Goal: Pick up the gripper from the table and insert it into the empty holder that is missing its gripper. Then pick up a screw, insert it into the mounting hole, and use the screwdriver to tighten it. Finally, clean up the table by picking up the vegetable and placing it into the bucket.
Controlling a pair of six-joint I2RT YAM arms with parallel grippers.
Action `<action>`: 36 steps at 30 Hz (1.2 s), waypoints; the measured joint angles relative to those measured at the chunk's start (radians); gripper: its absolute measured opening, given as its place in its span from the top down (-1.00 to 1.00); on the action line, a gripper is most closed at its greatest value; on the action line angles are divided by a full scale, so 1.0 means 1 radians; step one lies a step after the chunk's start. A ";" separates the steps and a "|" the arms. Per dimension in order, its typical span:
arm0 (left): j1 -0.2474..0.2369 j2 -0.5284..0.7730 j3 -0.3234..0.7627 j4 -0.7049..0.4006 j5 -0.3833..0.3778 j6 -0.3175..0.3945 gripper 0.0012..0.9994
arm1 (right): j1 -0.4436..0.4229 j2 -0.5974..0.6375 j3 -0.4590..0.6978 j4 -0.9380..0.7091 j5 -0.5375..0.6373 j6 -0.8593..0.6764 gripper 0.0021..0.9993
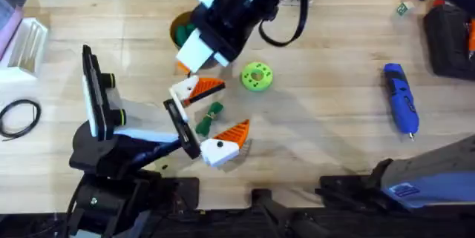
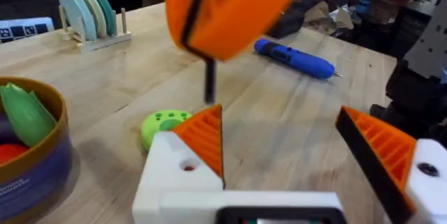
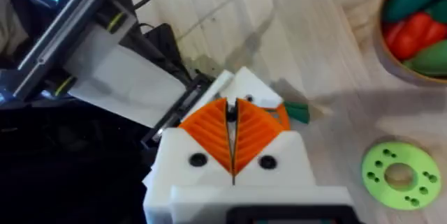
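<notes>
My left gripper [image 1: 211,119] is open wide, white fingers [image 2: 183,172] with orange ribbed pads on either side of the dark green vegetable [image 1: 209,117], which lies on the table. My right gripper [image 1: 194,58] reaches across from the far side and hangs just above the left one. It is shut [image 3: 231,140] on a thin dark screw [image 2: 209,83] that points down. The blue screwdriver [image 1: 401,98] lies at the right. The bucket [image 1: 178,30], partly under the right arm, holds toy vegetables [image 3: 412,21]. The gripper piece is already set in its holder on my left gripper.
A lime green ring disc [image 1: 257,76] lies just right of the grippers. A white plate rack [image 1: 26,45] and a black cable loop [image 1: 18,116] are at the left. A dark case [image 1: 449,38] sits at the far right.
</notes>
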State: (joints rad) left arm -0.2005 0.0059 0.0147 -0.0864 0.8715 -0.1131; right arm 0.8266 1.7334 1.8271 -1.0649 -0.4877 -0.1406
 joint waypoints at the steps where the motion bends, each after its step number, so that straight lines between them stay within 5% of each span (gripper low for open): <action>1: 0.000 0.000 0.000 0.000 0.000 0.000 -0.97 | 0.013 0.003 0.000 -0.002 0.002 -0.002 0.99; 13: 0.000 0.000 0.000 0.000 0.000 0.000 -0.97 | 0.080 0.051 0.000 -0.010 0.156 -0.028 0.99; 36: 0.000 0.001 0.000 -0.001 0.005 -0.005 -0.97 | 0.106 0.086 0.001 0.018 0.172 -0.033 0.99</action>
State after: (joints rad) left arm -0.2008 0.0067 0.0147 -0.0875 0.8764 -0.1185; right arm 0.9321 1.8191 1.8282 -1.0470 -0.3153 -0.1738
